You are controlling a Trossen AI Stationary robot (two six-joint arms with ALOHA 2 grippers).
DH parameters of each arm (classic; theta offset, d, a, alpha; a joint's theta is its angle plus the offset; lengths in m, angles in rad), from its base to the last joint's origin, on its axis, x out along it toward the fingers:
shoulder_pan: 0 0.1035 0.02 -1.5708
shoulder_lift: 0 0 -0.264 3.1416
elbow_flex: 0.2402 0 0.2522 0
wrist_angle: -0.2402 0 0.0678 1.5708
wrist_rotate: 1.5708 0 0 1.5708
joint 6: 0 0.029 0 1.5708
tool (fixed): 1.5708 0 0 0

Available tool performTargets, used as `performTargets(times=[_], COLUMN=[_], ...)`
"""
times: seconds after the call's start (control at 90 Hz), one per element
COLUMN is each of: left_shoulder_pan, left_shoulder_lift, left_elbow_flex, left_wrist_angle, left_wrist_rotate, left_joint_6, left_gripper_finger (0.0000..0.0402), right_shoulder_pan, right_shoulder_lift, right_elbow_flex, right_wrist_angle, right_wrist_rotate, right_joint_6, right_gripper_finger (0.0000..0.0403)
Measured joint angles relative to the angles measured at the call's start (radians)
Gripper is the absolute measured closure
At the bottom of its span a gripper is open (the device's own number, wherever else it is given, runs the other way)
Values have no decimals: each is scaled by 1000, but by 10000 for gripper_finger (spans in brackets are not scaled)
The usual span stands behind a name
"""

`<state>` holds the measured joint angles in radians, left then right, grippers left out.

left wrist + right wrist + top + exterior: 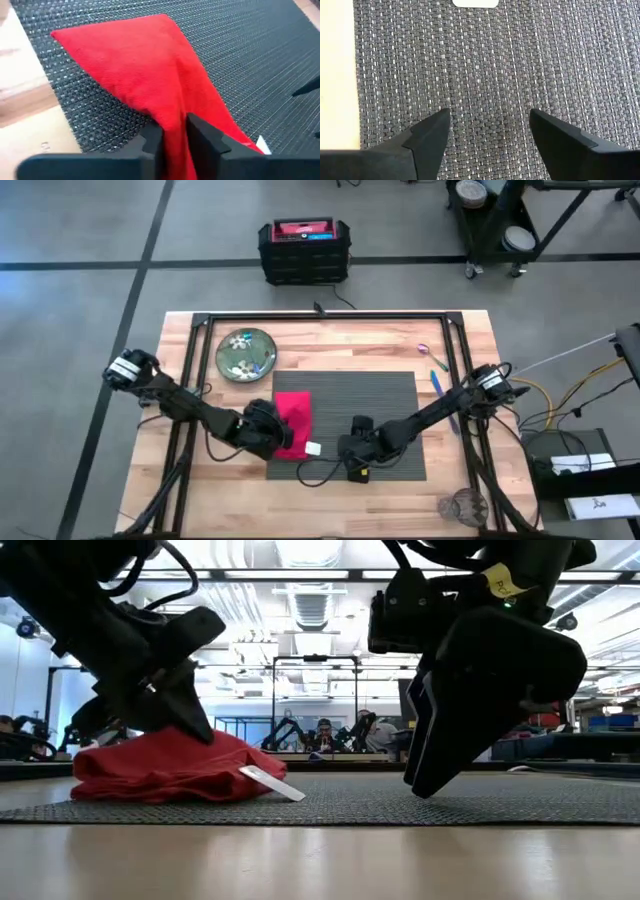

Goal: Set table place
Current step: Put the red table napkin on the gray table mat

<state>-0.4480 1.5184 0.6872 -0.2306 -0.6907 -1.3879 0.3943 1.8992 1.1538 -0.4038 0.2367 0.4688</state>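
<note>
A red cloth napkin (pixel 294 423) lies bunched on the left part of the dark grey ribbed placemat (pixel 370 405), and a white tag (pixel 266 781) sticks out of its near right corner. My left gripper (pixel 173 142) reaches in from the table's left and is shut on the napkin. To the napkin's right, my right gripper (pixel 490 125) hangs open just above the bare placemat (pixel 490 70) near its front edge, touching nothing. The green flower-patterned plate (pixel 246 353) rests on the wood at the far left. Thin utensils (pixel 437 376) lie right of the mat, and the glass (pixel 461 505) stands near the front right corner. My left gripper pinches a raised fold of the red napkin (pixel 174 125) between its two fingers, on the napkin's near left side. The fingers (pixel 152 140) slant down from the table's left. The cloth rises in a ridge into the hold, and the rest of it lies on the placemat.
The black metal frame (pixel 320 318) runs along the table's far side and down both sides. A black and red box (pixel 304 248) stands on the floor beyond the table. Bare mat (pixel 370 395) stretches right of the napkin.
</note>
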Motion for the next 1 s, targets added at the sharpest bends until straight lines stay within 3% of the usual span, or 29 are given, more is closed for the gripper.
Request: performTargets(times=[0.2,0.389,0.5,0.733,1.0], left_shoulder_pan=[1,-9,-28,-71,-143], left_shoulder_lift=[-101,-184,-193,-149,-149], left_elbow_flex=[0,1,0,-1,-2], left_wrist_angle=[-86,-253,-349,-320,-356], left_wrist_rotate=[44,192,262,368,372], left_joint_6=[130,173,239,367,360], left_gripper_finger=[230,186,183,201,229], right_shoulder_pan=[0,0,0,-2,-3], right_shoulder_lift=[0,0,0,0,0], right_elbow_flex=[0,0,0,0,1], right_wrist_angle=[0,-2,-2,-3,-2], right_wrist_rotate=[15,27,26,24,23], right_joint_6=[-16,-35,-73,-98,-97], right_gripper_finger=[128,123,128,144,162])
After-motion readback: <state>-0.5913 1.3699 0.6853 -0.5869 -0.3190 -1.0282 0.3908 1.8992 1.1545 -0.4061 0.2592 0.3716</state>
